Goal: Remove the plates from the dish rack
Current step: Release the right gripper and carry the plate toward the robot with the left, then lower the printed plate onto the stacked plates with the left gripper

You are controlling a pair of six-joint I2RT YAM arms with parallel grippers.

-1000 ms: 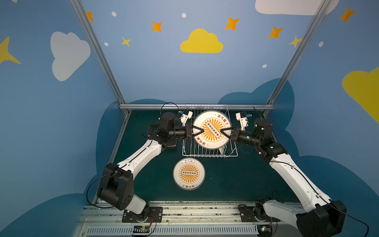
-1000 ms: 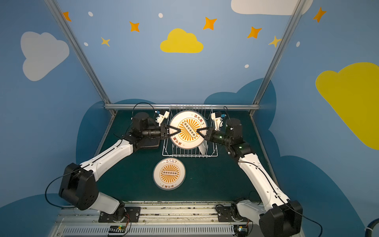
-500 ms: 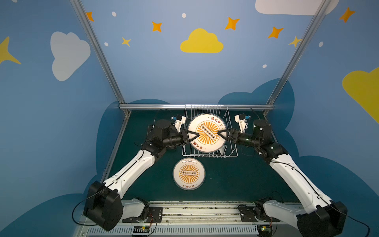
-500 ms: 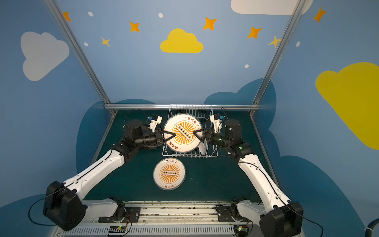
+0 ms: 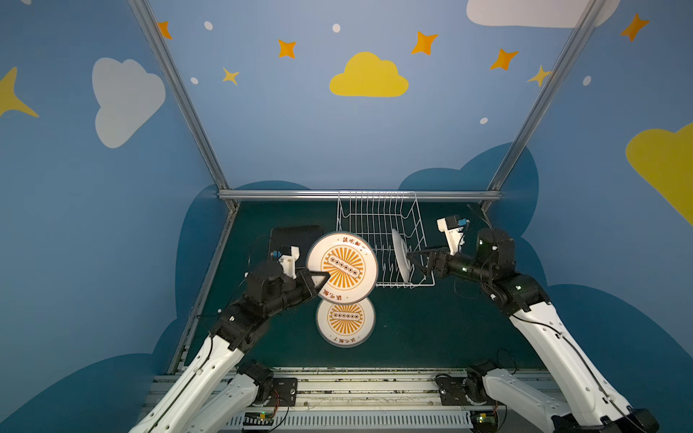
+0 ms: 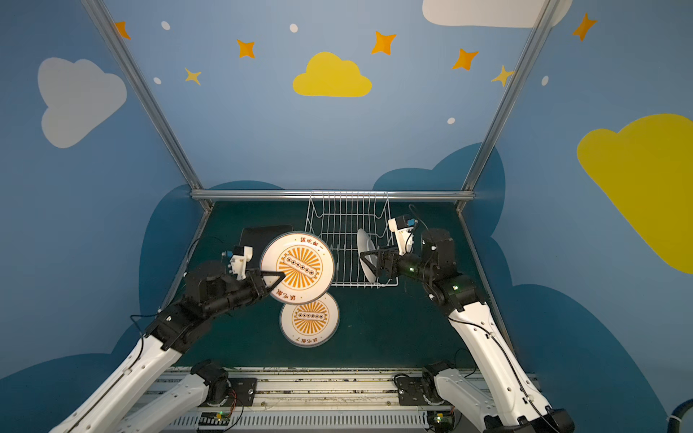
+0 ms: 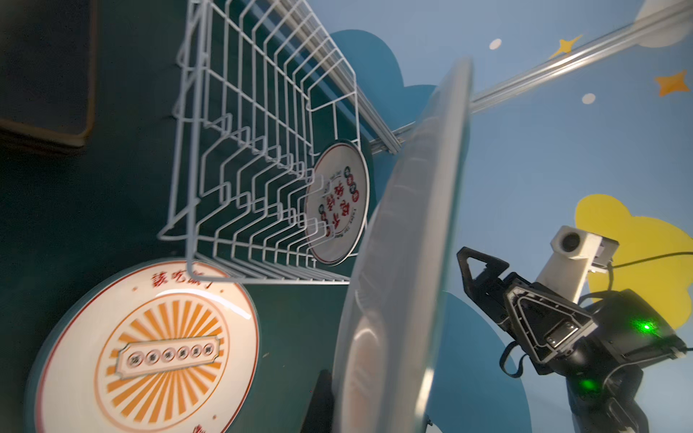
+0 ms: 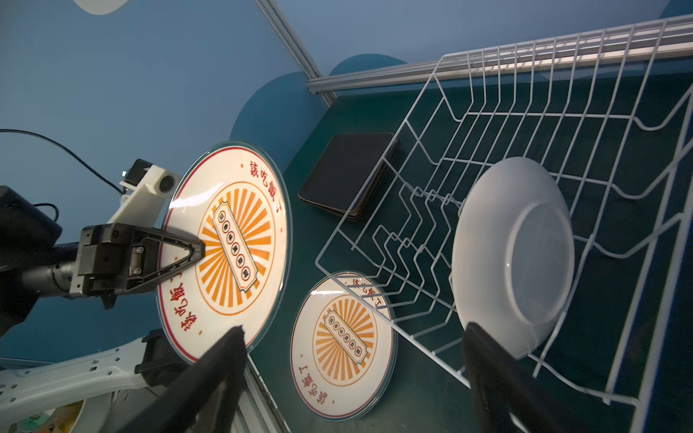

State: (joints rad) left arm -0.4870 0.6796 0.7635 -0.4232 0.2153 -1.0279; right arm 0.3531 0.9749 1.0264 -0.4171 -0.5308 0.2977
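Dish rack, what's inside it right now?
One round white plate stands on edge between the dish rack's tines; the other slots show bare wire. In a top view the held sunburst plate hides the rack's left edge.

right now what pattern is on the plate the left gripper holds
Held plate: orange sunburst, red characters; best in the right wrist view.

Right tool (image 5: 413, 264) is opening up and letting go; left tool (image 5: 323, 278) is pulling the sunburst plate (image 5: 344, 267) off the dish rack (image 5: 375, 210) alone.
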